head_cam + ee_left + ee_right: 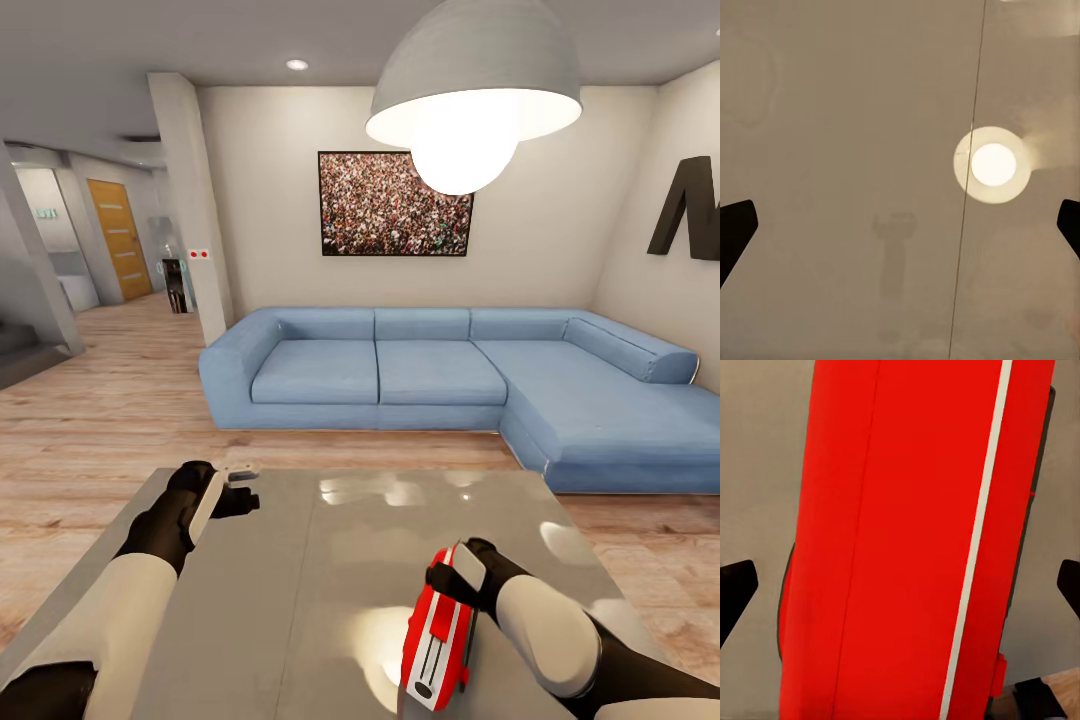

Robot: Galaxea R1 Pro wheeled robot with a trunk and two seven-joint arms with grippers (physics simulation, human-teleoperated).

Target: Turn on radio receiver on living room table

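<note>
Nearest to us, at about five o'clock in the head view, the radio receiver (440, 630) sits on the table (330, 600), a red body with white stripes running along it and a white end carrying dark slots, its long axis pointing away from us and leaning a little to one o'clock. Through the right wrist camera we get that red casing (907, 547) right up close, one thin white line running its length, grey tabletop beside it. Our right gripper (462, 572) is at the radio's far end, forearm coming in from four o'clock, wrist bent down over it; its two dark fingertips (736, 592) stand wide apart at the edges of the wrist picture with the radio between them, and we see neither tip pressing on it, so it has hold of nothing. Over at eight o'clock our left gripper (238, 490) hangs above the table's far-left corner, forearm reaching from seven o'clock; its fingertips (735, 225) are spread wide too, with glossy grey top under them and a round lamp reflection (993, 165) glowing on it. No containers on this table. Beyond, light wood floor (90, 420), then the blue L-shaped sofa (440, 375) across twelve to three o'clock, the framed crowd picture (395, 204) on the wall behind, and the grey dome pendant lamp (475, 85) overhead at one o'clock.
</note>
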